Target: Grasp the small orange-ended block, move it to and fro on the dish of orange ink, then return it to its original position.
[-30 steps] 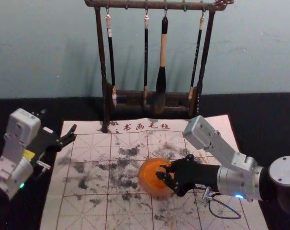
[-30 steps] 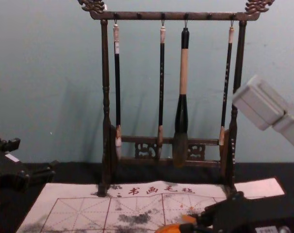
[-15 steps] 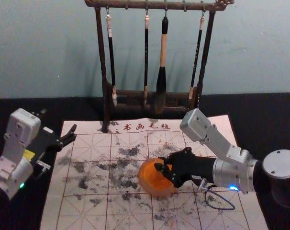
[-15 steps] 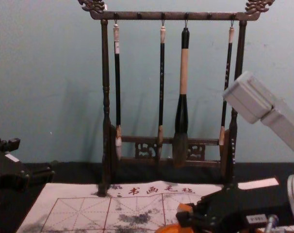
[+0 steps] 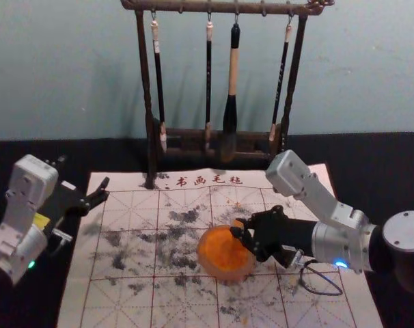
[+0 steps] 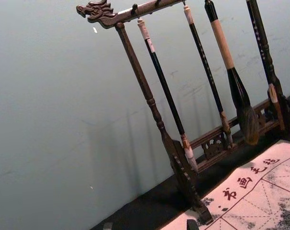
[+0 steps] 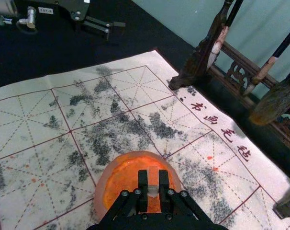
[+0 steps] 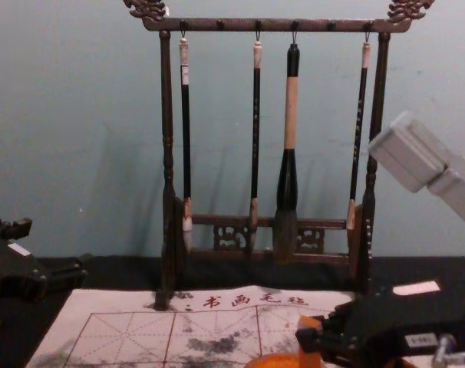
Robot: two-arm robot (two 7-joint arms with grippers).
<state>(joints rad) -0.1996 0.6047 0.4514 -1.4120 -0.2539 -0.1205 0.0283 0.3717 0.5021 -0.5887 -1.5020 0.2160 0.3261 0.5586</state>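
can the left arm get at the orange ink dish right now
Probably, if its reach allows: between the left end effector and the dish I see only flat mat. The right end effector, holding the block, crowds the right side.

Chest view crops the dish (image 8: 265, 362) (its near part); the rack (image 8: 278, 25), above.
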